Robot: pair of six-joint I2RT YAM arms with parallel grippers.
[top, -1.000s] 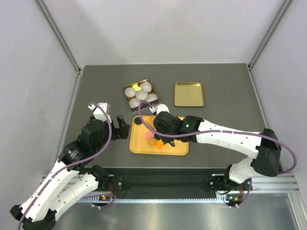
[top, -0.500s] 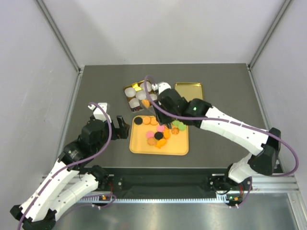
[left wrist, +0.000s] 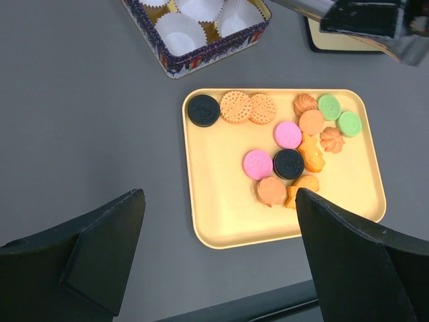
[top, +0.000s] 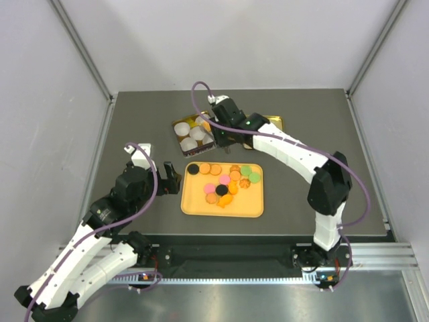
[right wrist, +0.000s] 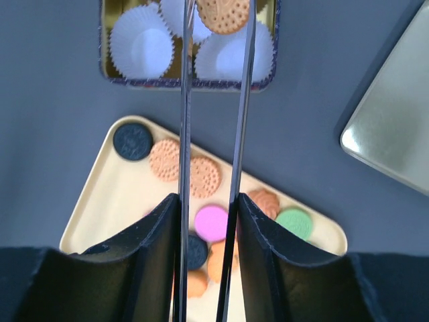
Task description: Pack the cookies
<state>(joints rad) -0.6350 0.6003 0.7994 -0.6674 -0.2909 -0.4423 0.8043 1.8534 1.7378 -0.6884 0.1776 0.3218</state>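
Note:
Several cookies [top: 224, 184], orange, pink, green and black, lie on the yellow tray [top: 201, 204], which also fills the left wrist view [left wrist: 214, 201]. My right gripper [top: 216, 137] hangs over the cookie tin [top: 194, 133], shut on one orange dotted cookie [right wrist: 222, 17] pinched between its thin blades [right wrist: 220, 7]. Below it the tin [right wrist: 188, 84] holds white paper cups [right wrist: 141, 43]. My left gripper [top: 171, 180] stands open left of the tray, nothing between its fingers [left wrist: 100, 255].
The gold tin lid [top: 275, 122] lies right of the tin, partly under my right arm, and shows at the right edge of the right wrist view [right wrist: 392, 134]. Grey side walls close in the dark table [top: 134, 127].
My right gripper rose from the tray with an orange cookie and swung back over the tin. The left arm has not moved.

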